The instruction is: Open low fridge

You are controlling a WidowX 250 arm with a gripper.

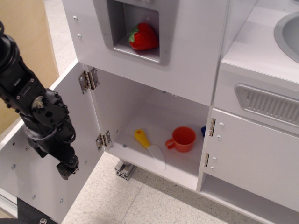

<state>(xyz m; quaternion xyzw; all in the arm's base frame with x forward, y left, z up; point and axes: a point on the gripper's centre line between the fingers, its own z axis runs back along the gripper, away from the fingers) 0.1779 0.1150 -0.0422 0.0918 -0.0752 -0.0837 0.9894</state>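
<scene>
The low fridge door point(86, 126) is a large white panel. It hangs swung wide open to the left on two silver hinges point(88, 79). Its inner face shows; its handle is hidden. The fridge compartment point(159, 116) stands open. My black gripper point(67, 170) is at the lower left in front of the door's inner face. Its tip points down, and I cannot tell whether it is open or shut or whether it touches the door. It holds nothing that I can see.
Inside the compartment lie an orange cup point(182, 138) and a yellow-handled knife point(149, 148). A strawberry point(143, 36) sits in the grey niche above. A smaller white door point(252, 154) with brass hinges is at the right, a grey vent point(268, 102) above it, and a sink point(287, 30) at top right.
</scene>
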